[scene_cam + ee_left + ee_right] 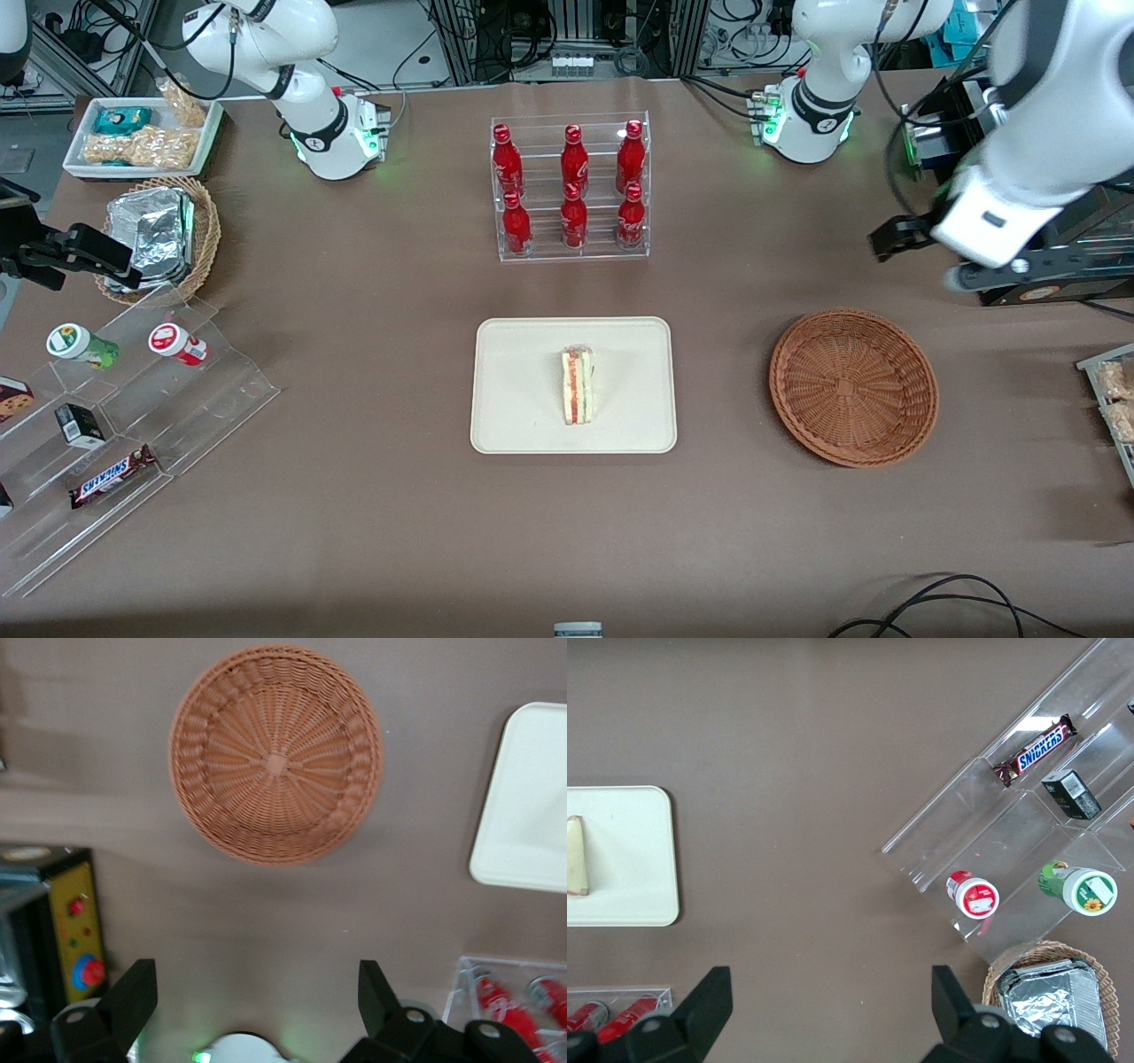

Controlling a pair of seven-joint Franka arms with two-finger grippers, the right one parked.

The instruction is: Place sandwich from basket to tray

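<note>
Sandwich (578,386) lies on the tray (523,354), near centre; basket (853,385) sits empty at the tray's 3 o'clock in the front view. Gripper (257,992) hangs high above the table near the basket, fingers spread and holding nothing (placement looks complete). Remaining risk: any descent toward the tray could nudge the wedge off centre or clip the rim.

tray (532,806) cut off by frame edge

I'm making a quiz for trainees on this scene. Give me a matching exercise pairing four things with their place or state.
Things:
1. sandwich
2. basket
3. gripper
4. red bottles

States:
A. holds nothing
B. in a clear rack
C. lies on the tray
D. open, raised toward the working arm's end of the table

Pairs: 1-C, 2-A, 3-D, 4-B
</note>
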